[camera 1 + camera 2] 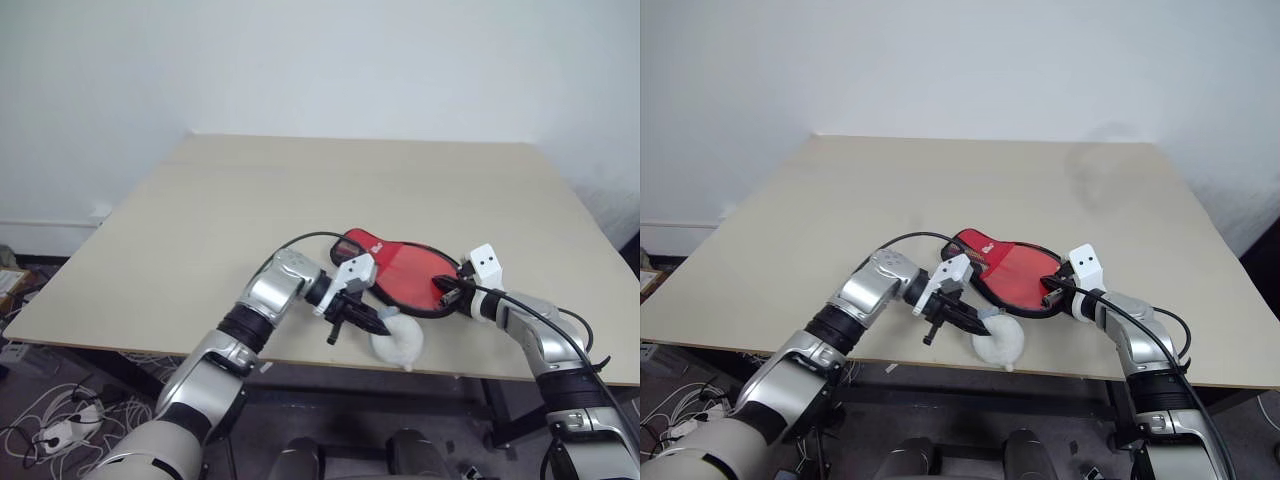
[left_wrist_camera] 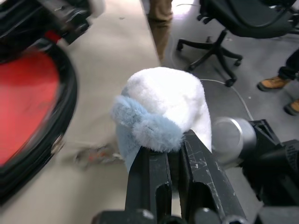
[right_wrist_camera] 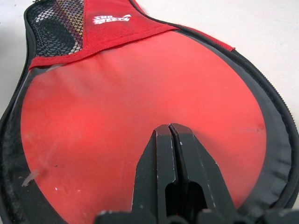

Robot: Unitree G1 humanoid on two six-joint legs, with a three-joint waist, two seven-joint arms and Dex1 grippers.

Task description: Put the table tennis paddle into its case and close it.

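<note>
Closest to us, at the near edge of the table, our left tool is pinched narrow on a white and pale-blue fluffy pompom, which the left wrist view shows bulging just past the fingertips. A small metal piece lies on the table beside it there, so we judge the pompom is the zipper's pull charm, though the link itself is blurred.

Out at about two o'clock from that tool, our right tool is shut with nothing between its fingers, its tips resting on the face of the case. Through the case's clear side we see the red face of the table tennis paddle, so it sits inside, handle end toward ten o'clock under the red flap and mesh.

What remains, we judge, is closing the zip. To do it well, we keep the right tool pressing down as an anchor, and draw the pompom along the black rim's curve rather than straight away from it. Pulling low and close to the track should keep the case from lifting or sliding off the near edge.
</note>
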